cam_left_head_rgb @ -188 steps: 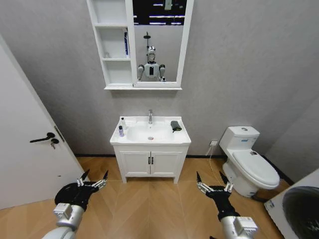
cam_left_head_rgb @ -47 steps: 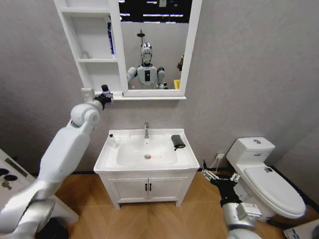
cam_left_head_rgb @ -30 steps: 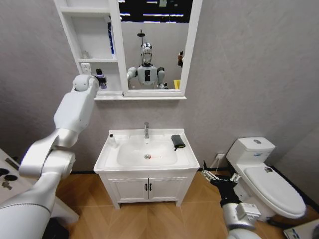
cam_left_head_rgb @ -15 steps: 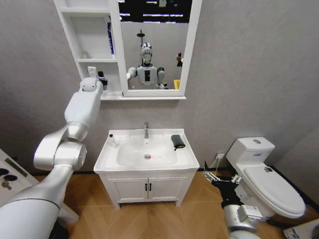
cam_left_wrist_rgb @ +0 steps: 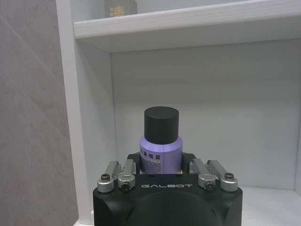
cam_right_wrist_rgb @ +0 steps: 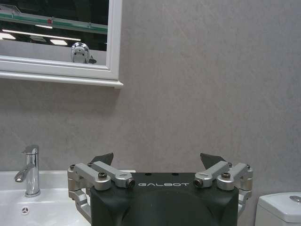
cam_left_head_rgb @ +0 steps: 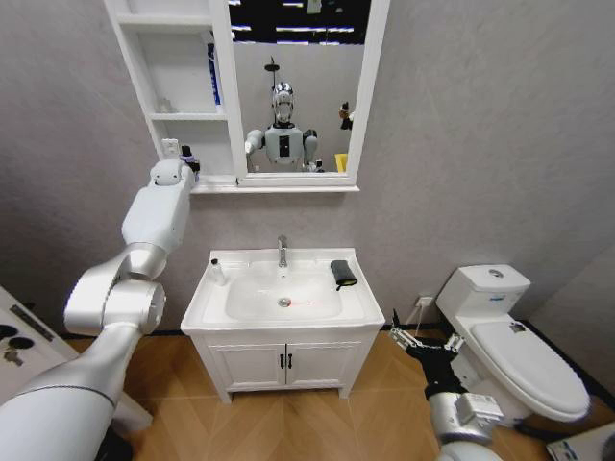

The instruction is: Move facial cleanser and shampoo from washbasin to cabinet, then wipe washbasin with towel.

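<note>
Left gripper (cam_left_wrist_rgb: 161, 165) clamped on one small lavender bottle with a black cap (cam_left_wrist_rgb: 161, 141), fingers snug against both sides of it, bottle upright. It sits inside the lowest open shelf bay of the cabinet (cam_left_head_rgb: 175, 91), shelf board just above the cap, back wall behind it, side wall close on one side. I can't tell if the bottle base is touching the shelf floor. Left arm is stretched high and forward, elbow bent up, wrist level at the shelf mouth (cam_left_head_rgb: 183, 158).

On the shelf above the gripper: one small gold-labelled item (cam_left_wrist_rgb: 123, 8), edge only. On the same shelf, one blue tube (cam_left_head_rgb: 213, 84) standing against the mirror frame.

Well below the left gripper, the washbasin (cam_left_head_rgb: 282, 296): one chrome tap (cam_left_head_rgb: 282, 251) at the back, one white bottle (cam_left_head_rgb: 217, 271) on the left rim, one dark towel (cam_left_head_rgb: 342, 273) on the right rim. Two-door vanity (cam_left_head_rgb: 284, 363) under it.

Right gripper (cam_right_wrist_rgb: 161, 162) spread wide, nothing between the fingers. Right arm hangs low, beside the vanity's right side, gripper pointing forward at the wall, between the basin unit and one white toilet (cam_left_head_rgb: 509, 336). From there the tap is ahead and off to the side, mirror frame (cam_right_wrist_rgb: 113, 42) above it.
</note>
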Robot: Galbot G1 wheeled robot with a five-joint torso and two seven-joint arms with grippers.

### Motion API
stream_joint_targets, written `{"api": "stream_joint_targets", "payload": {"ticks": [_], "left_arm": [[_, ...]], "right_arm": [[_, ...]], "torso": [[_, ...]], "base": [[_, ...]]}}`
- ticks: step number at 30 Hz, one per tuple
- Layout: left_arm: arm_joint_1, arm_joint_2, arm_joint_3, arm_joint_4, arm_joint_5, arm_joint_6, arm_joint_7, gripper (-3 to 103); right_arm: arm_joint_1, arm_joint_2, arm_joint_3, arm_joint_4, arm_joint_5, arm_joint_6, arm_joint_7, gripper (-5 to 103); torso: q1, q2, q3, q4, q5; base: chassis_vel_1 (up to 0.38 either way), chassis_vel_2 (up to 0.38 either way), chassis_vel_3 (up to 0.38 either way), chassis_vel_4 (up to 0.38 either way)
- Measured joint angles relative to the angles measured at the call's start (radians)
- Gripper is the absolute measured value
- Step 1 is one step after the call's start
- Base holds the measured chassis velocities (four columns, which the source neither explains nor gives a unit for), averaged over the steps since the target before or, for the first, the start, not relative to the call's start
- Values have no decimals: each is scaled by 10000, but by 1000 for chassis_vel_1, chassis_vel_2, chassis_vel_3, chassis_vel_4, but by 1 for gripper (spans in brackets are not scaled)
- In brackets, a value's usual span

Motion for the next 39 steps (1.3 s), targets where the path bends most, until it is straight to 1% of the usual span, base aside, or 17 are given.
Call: {"api": "stream_joint_targets", "payload": {"ticks": [7,9,13,16,23,26,31,39], "left_arm": [[52,44,-54,-289,-27,-25,0,43],[88,84,-49,-343,-36,-36,1,43],[109,188,-47,-412,-48,-63,-2,43],[109,256,-27,-453,-54,-62,3,43],[134,399,80,-566,-61,-62,24,43],[179,440,107,-624,-74,-49,44,43],[204,427,130,-645,-97,-31,105,43],[218,399,131,-661,-97,-26,106,43]], "right_arm": [[180,-26,-5,-82,25,140,20,100],[175,-37,-4,-65,8,89,-11,100],[77,-30,3,152,-78,-246,-337,100],[91,-49,1,184,-122,-294,-435,100],[152,-61,-27,159,-127,-288,-453,100],[125,-50,-30,97,-127,-149,-453,100],[83,-17,-25,61,-151,-23,-448,100],[-15,18,1,191,-170,-161,-655,100]], "torso": [[0,0,-1,0,3],[0,0,0,0,1],[0,0,0,0,0],[0,0,0,0,0],[-3,1,-1,1,0],[-3,1,-1,3,0],[8,-1,1,-1,1],[-4,1,-2,2,1]], "base": [[0,0,0,0],[0,0,0,0],[0,0,0,0],[0,0,0,0],[0,0,0,0],[-54,41,65,-54],[-33,27,37,-46],[0,0,0,0]]}}
